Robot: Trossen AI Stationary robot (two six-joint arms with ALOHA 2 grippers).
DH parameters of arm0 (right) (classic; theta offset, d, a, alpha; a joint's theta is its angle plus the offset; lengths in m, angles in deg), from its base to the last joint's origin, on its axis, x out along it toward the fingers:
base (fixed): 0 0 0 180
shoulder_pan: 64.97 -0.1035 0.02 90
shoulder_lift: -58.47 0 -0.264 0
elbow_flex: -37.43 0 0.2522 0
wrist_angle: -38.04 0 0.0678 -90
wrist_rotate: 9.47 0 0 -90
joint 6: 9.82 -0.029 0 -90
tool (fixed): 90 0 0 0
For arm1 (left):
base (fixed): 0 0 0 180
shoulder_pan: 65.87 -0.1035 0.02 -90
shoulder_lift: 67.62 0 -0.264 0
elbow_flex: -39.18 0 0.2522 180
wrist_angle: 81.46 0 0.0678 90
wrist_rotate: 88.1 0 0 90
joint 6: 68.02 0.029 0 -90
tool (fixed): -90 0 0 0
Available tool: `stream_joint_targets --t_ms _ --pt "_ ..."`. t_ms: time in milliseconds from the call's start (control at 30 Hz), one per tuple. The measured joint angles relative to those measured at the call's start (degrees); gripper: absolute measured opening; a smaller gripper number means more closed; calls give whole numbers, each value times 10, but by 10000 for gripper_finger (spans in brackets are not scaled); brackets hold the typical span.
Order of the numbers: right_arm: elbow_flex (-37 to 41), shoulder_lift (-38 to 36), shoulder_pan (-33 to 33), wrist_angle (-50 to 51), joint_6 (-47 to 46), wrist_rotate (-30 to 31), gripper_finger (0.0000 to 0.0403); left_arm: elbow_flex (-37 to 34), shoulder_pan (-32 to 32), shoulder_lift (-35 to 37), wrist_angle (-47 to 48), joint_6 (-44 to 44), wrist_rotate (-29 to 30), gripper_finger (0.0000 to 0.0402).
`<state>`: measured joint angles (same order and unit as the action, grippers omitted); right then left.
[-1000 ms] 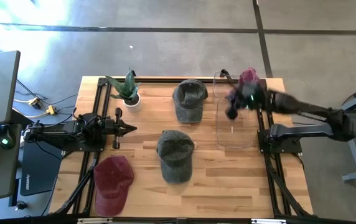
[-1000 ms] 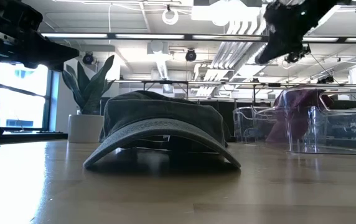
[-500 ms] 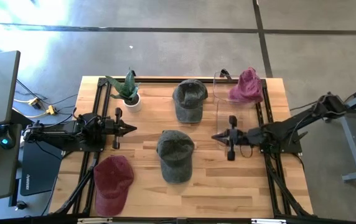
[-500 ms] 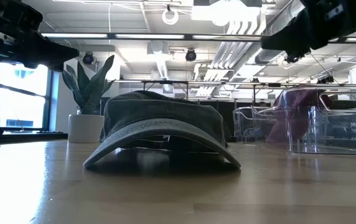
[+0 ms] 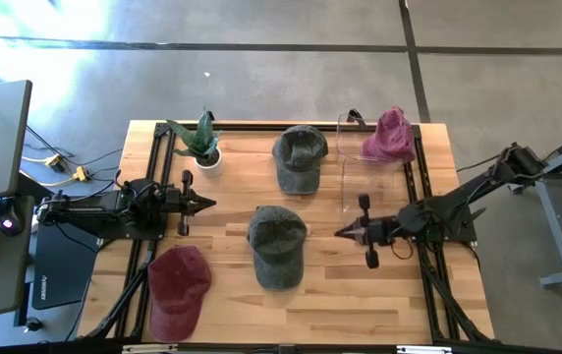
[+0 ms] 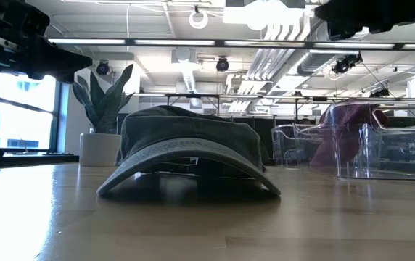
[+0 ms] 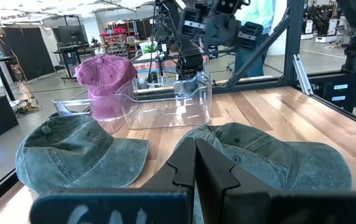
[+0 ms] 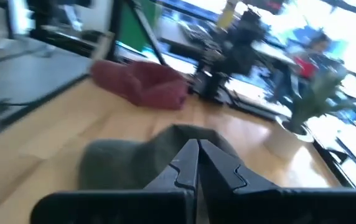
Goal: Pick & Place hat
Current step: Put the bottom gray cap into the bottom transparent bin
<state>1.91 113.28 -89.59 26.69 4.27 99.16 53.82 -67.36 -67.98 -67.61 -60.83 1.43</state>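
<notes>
Pink shows where I want it: the pink hat (image 5: 389, 136) sits at the far end of the clear bin (image 5: 371, 211) on the right side of my table (image 5: 227, 256), so I judge that placement done. My right gripper (image 5: 344, 232) hangs empty just beside the bin, pointed at the nearer green hat (image 5: 278, 244) in the middle of the table, its fingers pressed together on nothing. My left gripper (image 5: 208, 204) waits over the left side, fingers likewise closed and empty, near the potted plant (image 5: 200, 141).

Three hats lie outside the bin: that middle green hat, a second green hat (image 5: 299, 157) toward the far edge, and a red hat (image 5: 178, 285) at the near left corner. In my right wrist view the green hat (image 8: 137, 158) lies straight ahead past the fingertips, the red one (image 8: 150, 84) beyond it.

I read this as the start of the next pick. Before I descend I need the right fingers spread wide, then lowered so one finger slips under the brim or both pinch the soft crown; the fabric will probably fold, so I should grab enough of it.
</notes>
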Motion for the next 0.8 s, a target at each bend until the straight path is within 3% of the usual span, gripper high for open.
stream_joint_targets --t_ms 100,367,633,800 --pt "0 -1 6 -5 28 -26 7 0 0 0 0 0 0 0" --pt "0 -1 6 -50 22 -14 4 0 0 0 0 0 0 0" --pt "1 0 2 -50 -119 -19 3 0 0 -1 -33 0 0 0" --pt "2 28 -25 32 -209 -12 6 0 0 0 -129 -109 -19 0"
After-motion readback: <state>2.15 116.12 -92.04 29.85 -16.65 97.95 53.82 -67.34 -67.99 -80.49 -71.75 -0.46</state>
